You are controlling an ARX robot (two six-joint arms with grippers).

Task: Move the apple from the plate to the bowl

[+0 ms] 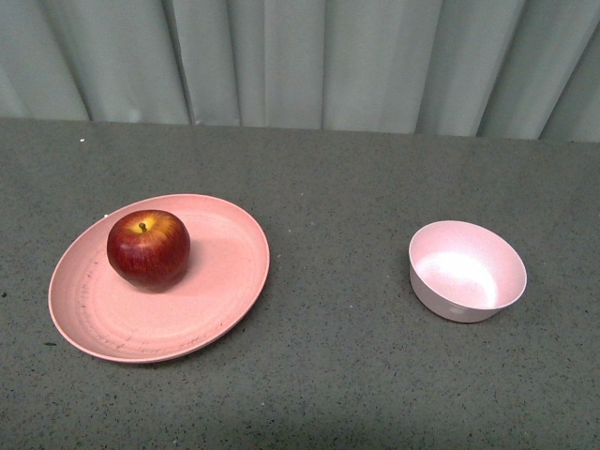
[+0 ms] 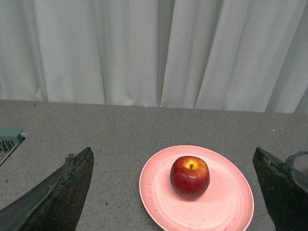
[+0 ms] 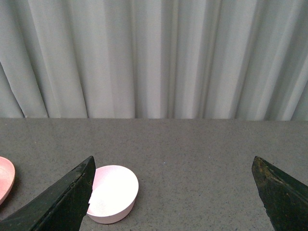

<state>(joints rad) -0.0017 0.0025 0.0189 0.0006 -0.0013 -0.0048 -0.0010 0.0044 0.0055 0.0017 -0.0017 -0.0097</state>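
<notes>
The dark-red apple [image 1: 148,247] with a yellowish patch at its stem sits upright on the wide salmon-pink plate [image 1: 211,291] at the table's left. The small pale pink bowl [image 1: 466,271] stands empty at the right. Neither arm shows in the front view. In the left wrist view the apple [image 2: 189,177] on the plate [image 2: 226,202] lies ahead of my open left gripper [image 2: 175,192], between its dark fingers [image 2: 57,197]. In the right wrist view the bowl [image 3: 113,193] lies next to one finger [image 3: 62,202] of my open, empty right gripper [image 3: 173,192].
The grey speckled table [image 1: 337,187] runs back to a pale pleated curtain [image 1: 300,56]. A grey-green object [image 2: 7,139] shows at the edge of the left wrist view. The plate's edge [image 3: 4,178] shows in the right wrist view.
</notes>
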